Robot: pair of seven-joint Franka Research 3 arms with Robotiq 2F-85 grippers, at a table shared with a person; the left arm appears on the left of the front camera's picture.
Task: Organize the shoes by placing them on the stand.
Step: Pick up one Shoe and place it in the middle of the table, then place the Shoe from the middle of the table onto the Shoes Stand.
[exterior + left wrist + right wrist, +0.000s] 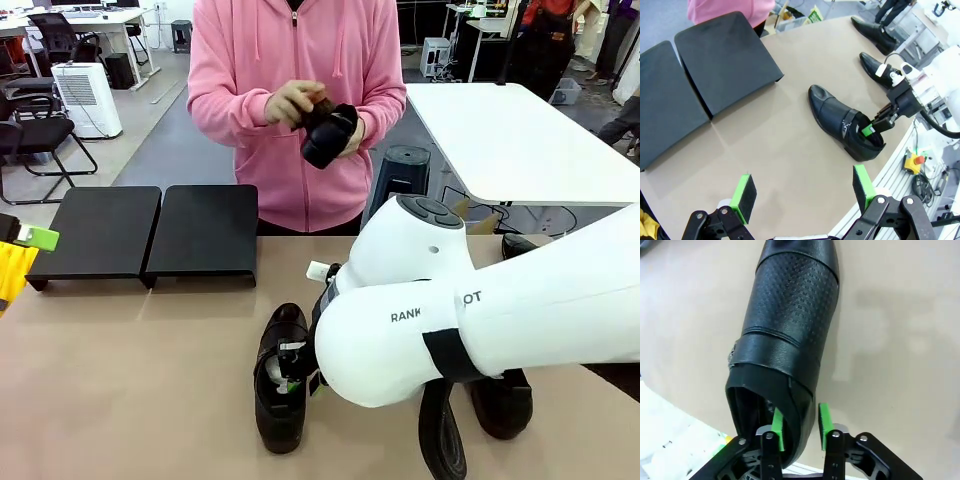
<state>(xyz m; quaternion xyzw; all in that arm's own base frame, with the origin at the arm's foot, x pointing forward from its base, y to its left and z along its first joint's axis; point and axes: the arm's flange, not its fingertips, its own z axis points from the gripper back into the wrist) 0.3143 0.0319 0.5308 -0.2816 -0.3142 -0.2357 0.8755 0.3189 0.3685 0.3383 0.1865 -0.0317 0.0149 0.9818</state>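
Note:
A glossy black shoe lies on the table near my edge. My right gripper straddles the side wall of its heel opening, one green pad inside and one outside. The jaws are narrowly open, with a thin gap at the outer pad. My left gripper hovers open and holds nothing; one of its pads shows at the far left. The person holds another shoe in both hands. Two more shoes lie to the right. The stand's two black platforms are bare.
My right arm bulks over the table's right half and hides part of a shoe there. A yellow object sits at the left edge. Bare tabletop lies between the stand and the near shoe.

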